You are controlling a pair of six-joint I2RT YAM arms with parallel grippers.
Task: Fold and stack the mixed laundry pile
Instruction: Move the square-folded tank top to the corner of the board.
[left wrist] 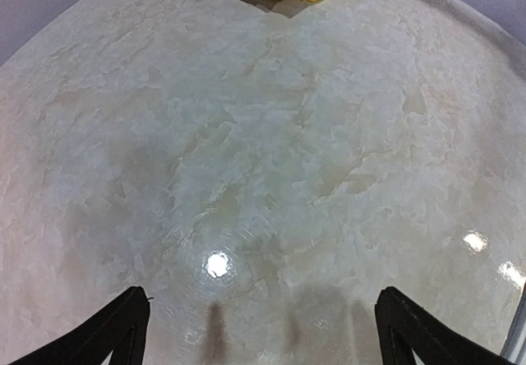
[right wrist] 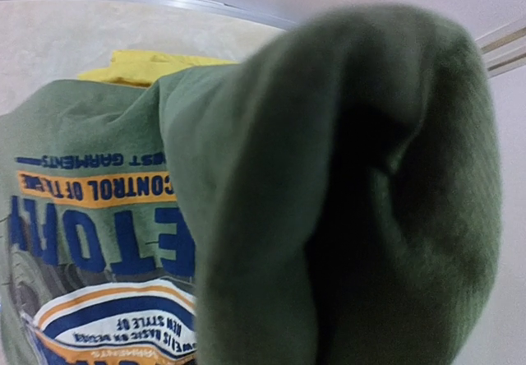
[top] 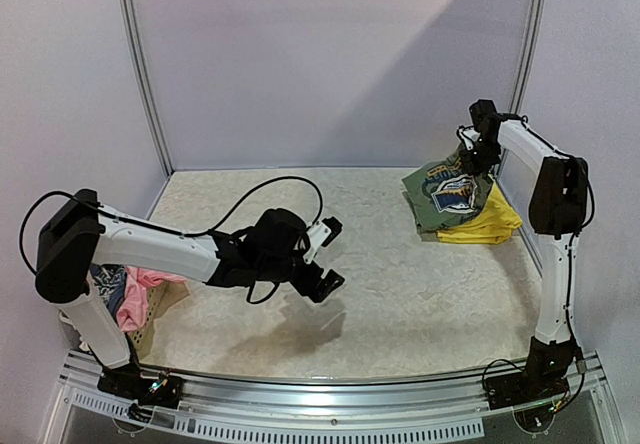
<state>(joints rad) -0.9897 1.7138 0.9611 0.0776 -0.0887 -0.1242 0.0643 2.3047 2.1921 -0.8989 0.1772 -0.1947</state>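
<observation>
Item: olive-green top, printed with a blue, orange and white graphic. It lies partly folded on the yellow shorts at 2 o'clock on the table.

Handling (judged): light, limp knit with no stiffness. It will sag and drag from any single hold. Best taken at a hem or folded edge and laid down slowly so the stack below keeps its shape.

Right tool: at the top's 1 o'clock corner, closed on a raised fold. In the wrist view the cloth covers the fingers.

Left tool: jaws spread wide, holding nothing, hanging over bare table near the centre.

Outstanding stock: pink piece and blue-grey piece, heaped unfolded at 8 o'clock at the table's left edge.
</observation>
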